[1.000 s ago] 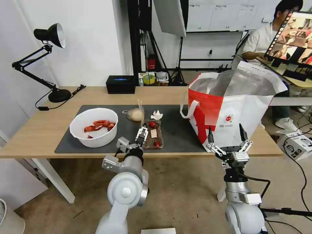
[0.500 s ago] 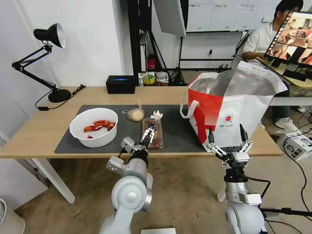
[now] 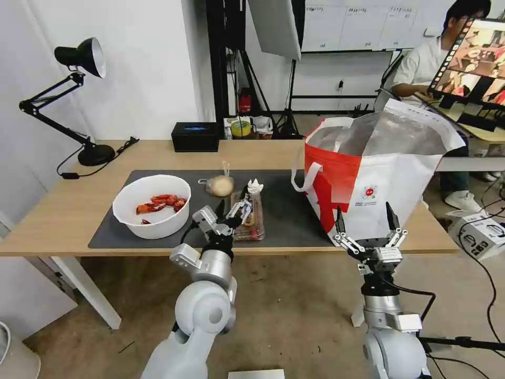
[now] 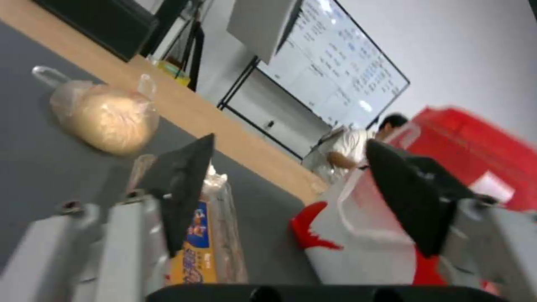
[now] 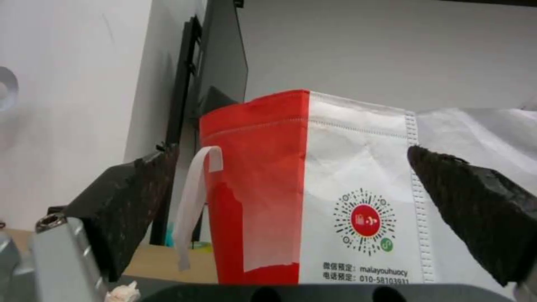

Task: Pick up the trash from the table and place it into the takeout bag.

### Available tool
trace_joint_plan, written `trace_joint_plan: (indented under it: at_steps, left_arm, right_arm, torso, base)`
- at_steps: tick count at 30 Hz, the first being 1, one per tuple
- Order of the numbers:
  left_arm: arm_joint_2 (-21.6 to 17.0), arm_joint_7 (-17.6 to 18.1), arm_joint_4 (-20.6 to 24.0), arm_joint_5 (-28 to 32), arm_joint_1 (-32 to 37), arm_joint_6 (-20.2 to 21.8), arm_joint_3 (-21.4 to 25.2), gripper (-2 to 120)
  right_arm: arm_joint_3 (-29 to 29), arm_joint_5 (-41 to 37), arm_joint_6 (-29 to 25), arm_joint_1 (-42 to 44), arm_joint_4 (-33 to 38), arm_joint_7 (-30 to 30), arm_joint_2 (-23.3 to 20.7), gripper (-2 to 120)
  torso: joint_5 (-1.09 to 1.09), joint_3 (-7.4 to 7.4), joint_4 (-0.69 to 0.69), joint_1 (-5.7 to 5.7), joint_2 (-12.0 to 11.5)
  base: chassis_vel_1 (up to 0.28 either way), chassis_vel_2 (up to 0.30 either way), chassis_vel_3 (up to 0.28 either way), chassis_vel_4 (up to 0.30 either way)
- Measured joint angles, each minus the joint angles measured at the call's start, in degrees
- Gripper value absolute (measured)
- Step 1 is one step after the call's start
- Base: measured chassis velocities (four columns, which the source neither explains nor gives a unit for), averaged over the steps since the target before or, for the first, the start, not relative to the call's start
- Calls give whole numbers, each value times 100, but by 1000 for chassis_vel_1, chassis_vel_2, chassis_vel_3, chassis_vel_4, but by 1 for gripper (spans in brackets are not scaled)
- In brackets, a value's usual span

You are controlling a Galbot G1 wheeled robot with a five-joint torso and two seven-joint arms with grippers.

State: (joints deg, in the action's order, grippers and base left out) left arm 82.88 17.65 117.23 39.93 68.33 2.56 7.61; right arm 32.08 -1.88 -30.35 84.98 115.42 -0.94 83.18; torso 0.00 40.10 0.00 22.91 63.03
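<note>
The trash lies on the table's (image 3: 63, 210) dark mat (image 3: 286, 213): a white bowl (image 3: 152, 205) with red shells, a beige lump in a clear bag (image 3: 220, 185) (image 4: 106, 119), a crumpled tissue (image 3: 255, 185) and a clear plastic tray (image 3: 253, 213) (image 4: 218, 235). My left gripper (image 3: 232, 205) (image 4: 291, 142) is open well above the mat, touching nothing. The takeout bag (image 3: 376, 173) (image 5: 335, 201) stands open at the table's right end. In front of the bag, at the table's front edge, my right gripper (image 3: 364, 220) (image 5: 291, 153) is held open and holds nothing.
A black desk lamp (image 3: 79, 58) stands at the far left corner and a small black box (image 3: 195, 137) at the back edge. A person sits at a screen (image 3: 473, 58) behind the bag. White table legs (image 3: 87, 287) and floor cables (image 3: 489, 284) lie below.
My left gripper has risen a little and turned above the tray. The tray still lies flat in the same place. The right arm has stayed put.
</note>
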Motion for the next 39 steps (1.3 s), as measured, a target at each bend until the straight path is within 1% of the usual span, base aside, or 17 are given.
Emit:
trace_joint_plan:
  at_steps: [1,2,3,4,5,6,7,8,10,11,13,15,16,23,24,26,39]
  left_arm:
    - [0,0,0,0,0,0,0,71]
    - [-152,-403,-258,-554,-57,43,-46,51]
    - [-152,-403,-258,-554,-57,43,-46,51]
    - [-247,-615,-417,-840,-137,71,-60,38]
    - [-282,-725,-490,-937,-183,75,-66,34]
    - [-297,-789,-543,-1007,-217,76,-69,31]
    - [-297,-789,-543,-1007,-217,76,-69,31]
    - [-319,-883,-641,-1123,-279,76,-78,25]
    - [-346,-935,-761,-1200,-359,76,-97,16]
    - [-346,-935,-761,-1200,-359,76,-97,16]
    - [-373,-939,-829,-1241,-402,111,-125,4]
    - [-373,-939,-829,-1241,-402,111,-125,4]
    - [-395,-939,-847,-1276,-409,175,-141,0]
    - [-424,-893,-859,-1386,-350,568,-122,0]
    - [-424,-893,-859,-1386,-350,568,-122,0]
    - [-431,-773,-857,-1398,-323,720,-97,0]
    - [-407,-667,-871,-1369,-236,821,-107,0]
  right_arm:
    - [0,0,0,0,0,0,0,100]
    - [-20,-1,7,-68,-78,-5,0,100]
    - [-20,-1,7,-68,-78,-5,0,100]
    - [-28,0,7,-95,-115,-8,8,100]
    - [-29,1,7,-106,-122,-10,6,100]
    - [-29,1,8,-115,-127,-11,4,100]
    - [-29,1,8,-115,-127,-11,4,100]
    - [-30,1,7,-127,-130,-11,0,100]
    - [-29,2,8,-142,-130,-11,-8,100]
    - [-29,2,8,-142,-130,-11,-8,100]
    - [-18,0,9,-145,-130,-12,-27,100]
    - [-18,0,9,-145,-130,-12,-27,100]
    - [-10,-4,9,-142,-130,-11,-39,100]
    - [-8,-14,9,-151,-130,-11,-32,100]
    - [-8,-14,9,-151,-130,-11,-32,100]
    - [-14,-12,10,-168,-130,-11,-24,100]
    - [-13,-11,13,-162,-138,-11,-23,100]
  torso:
    - [0,0,0,0,0]
    - [0,0,0,0,0]
    - [0,0,0,0,0]
    - [0,0,1,0,0]
    - [0,1,0,0,0]
    - [0,0,0,1,0]
    - [0,0,0,1,0]
    - [0,0,0,0,0]
    - [0,0,0,0,0]
    - [0,0,0,0,0]
    - [0,0,0,0,0]
    - [0,0,0,0,0]
    - [0,0,0,0,0]
    - [0,0,0,1,0]
    - [0,0,0,1,0]
    - [1,0,0,1,0]
    - [0,0,0,0,0]
  base:
    - [0,0,0,0]
    - [0,0,0,0]
    - [0,0,0,0]
    - [0,0,0,0]
    - [0,0,0,0]
    - [0,0,0,0]
    - [0,0,0,0]
    - [0,0,0,0]
    - [0,0,0,0]
    - [0,0,0,0]
    - [0,0,0,0]
    - [0,0,0,0]
    - [0,0,0,0]
    - [0,0,0,0]
    - [0,0,0,0]
    - [0,0,0,0]
    - [0,0,0,0]
